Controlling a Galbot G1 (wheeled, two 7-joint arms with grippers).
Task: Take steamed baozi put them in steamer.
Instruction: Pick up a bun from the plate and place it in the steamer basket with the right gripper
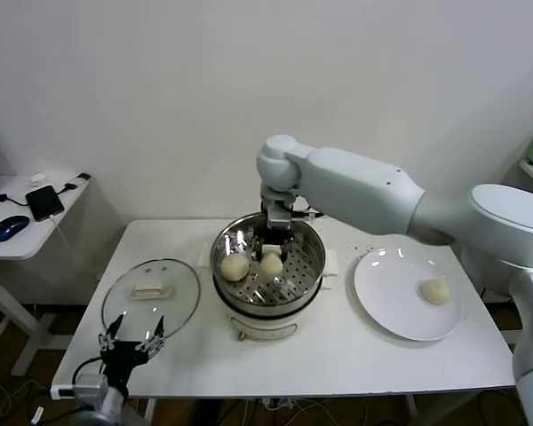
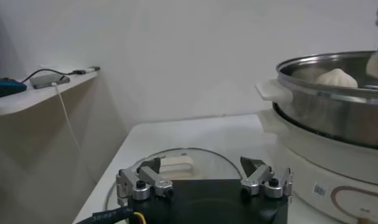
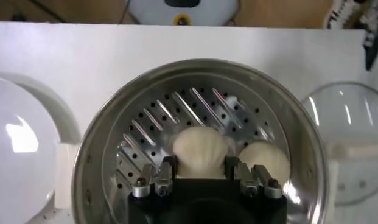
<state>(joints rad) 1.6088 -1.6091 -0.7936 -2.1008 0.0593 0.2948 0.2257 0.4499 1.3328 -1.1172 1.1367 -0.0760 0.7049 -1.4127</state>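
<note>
While the right gripper hangs inside the steamer, jaws clamped on one bun, another bun rests beside them. One waits on the plate. Left gripper idles, jaws apart.

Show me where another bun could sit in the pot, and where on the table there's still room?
Inside the steamer, the holed tray is bare toward the plate side. It is crowded at the back, where the right gripper holds one bun next to another bun. On the table, the front strip below the pot is bare. The left gripper waits by the glass lid.
</note>
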